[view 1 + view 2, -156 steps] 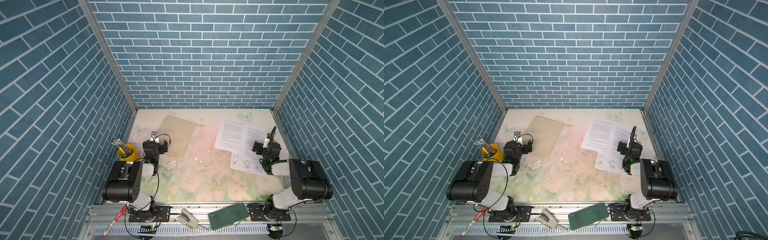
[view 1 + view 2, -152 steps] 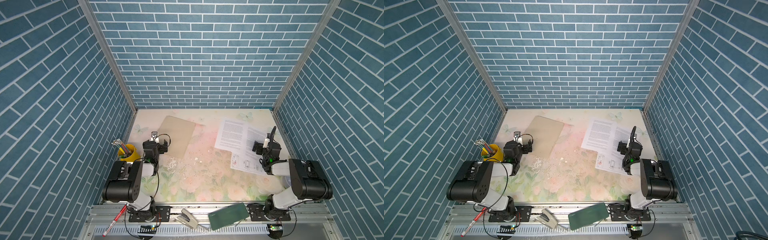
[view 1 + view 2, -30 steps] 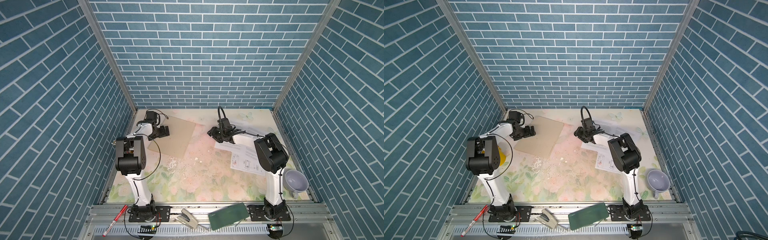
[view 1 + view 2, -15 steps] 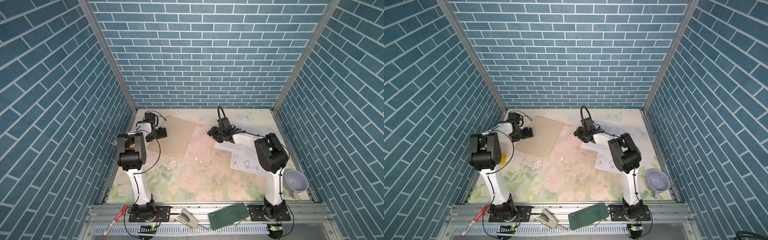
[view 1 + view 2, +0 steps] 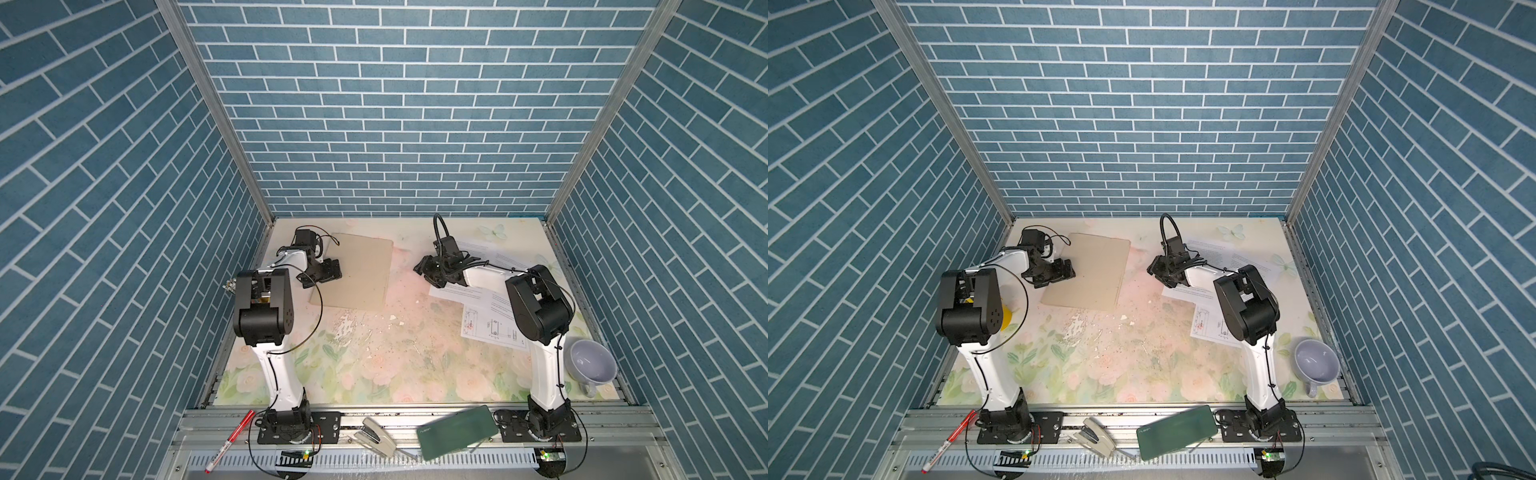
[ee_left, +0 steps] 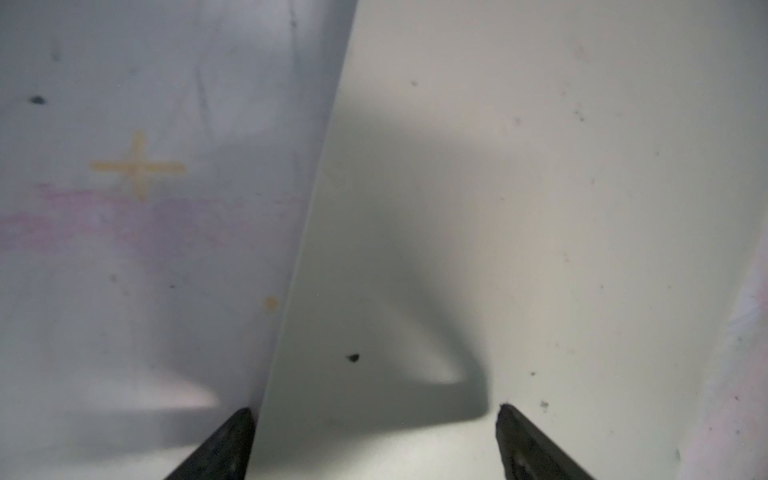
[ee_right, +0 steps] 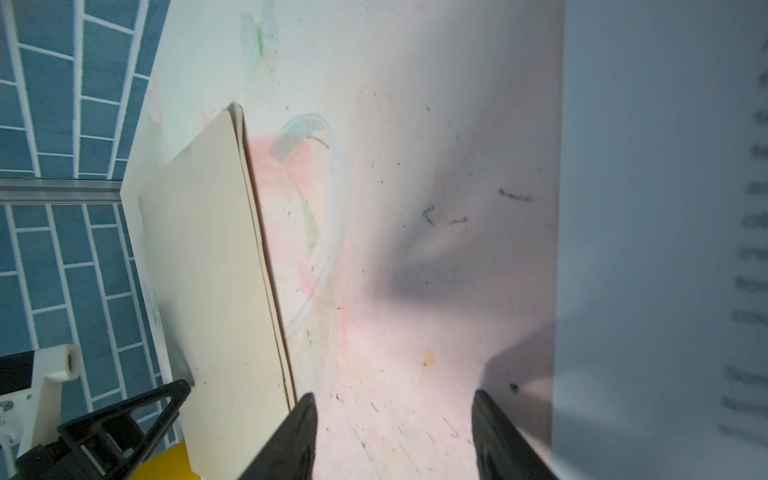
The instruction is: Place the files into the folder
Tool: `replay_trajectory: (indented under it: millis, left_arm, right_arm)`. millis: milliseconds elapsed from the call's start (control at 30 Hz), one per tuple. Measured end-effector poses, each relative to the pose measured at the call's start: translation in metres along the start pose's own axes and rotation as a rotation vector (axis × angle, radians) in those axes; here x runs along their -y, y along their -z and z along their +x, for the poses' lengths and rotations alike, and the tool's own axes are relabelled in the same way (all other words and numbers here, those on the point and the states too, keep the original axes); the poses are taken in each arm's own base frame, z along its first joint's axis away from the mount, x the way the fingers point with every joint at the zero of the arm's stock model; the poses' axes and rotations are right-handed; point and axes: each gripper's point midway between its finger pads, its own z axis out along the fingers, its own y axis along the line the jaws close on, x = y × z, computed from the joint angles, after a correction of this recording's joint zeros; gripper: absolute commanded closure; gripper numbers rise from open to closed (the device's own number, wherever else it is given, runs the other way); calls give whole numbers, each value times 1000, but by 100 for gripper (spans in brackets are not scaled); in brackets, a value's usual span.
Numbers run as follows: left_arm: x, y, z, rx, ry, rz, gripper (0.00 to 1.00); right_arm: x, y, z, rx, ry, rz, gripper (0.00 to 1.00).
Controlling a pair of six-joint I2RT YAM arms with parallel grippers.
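2 grippers sit at 2 facing edges, and the coming move turns on that. In both top views the folder lies closed and flat on the table left of centre. Its long axis runs from upper to lower frame with a slight tilt. The files lie overlapping right of centre, with bare table between them and the folder. The left gripper is at the folder's left long edge, so that arm is nearer for lifting the cover. The right gripper hangs at the left edge of the files; I judge the paper must travel leftward in the frame. The left wrist view shows what the top views hide under the gripper body: the left gripper stands apart and clamps nothing. The folder's edge runs up between its fingertips, 1 over table and 1 seemingly over cardboard. The right wrist view shows the right gripper also spread and empty above bare table, with blurred print beside 1 fingertip. There the folder shows 2 leaves along the edge facing the files, probably its opening side. Only the top views show the drawing sheet with its red mark, lower right of the stack.
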Motion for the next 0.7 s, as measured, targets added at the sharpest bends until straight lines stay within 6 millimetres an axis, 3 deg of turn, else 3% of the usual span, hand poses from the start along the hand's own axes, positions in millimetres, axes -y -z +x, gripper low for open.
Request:
replay_trajectory:
  millis: [333,700]
  left_arm:
    - [57,-7,23,-28,-76,103,9]
    - [68,-7,27,-9,-63,159,9]
  right_arm:
    - [-10,-7,-1,-24,2,-27,43]
    - [-25,-25,0,-78,8,-81,46]
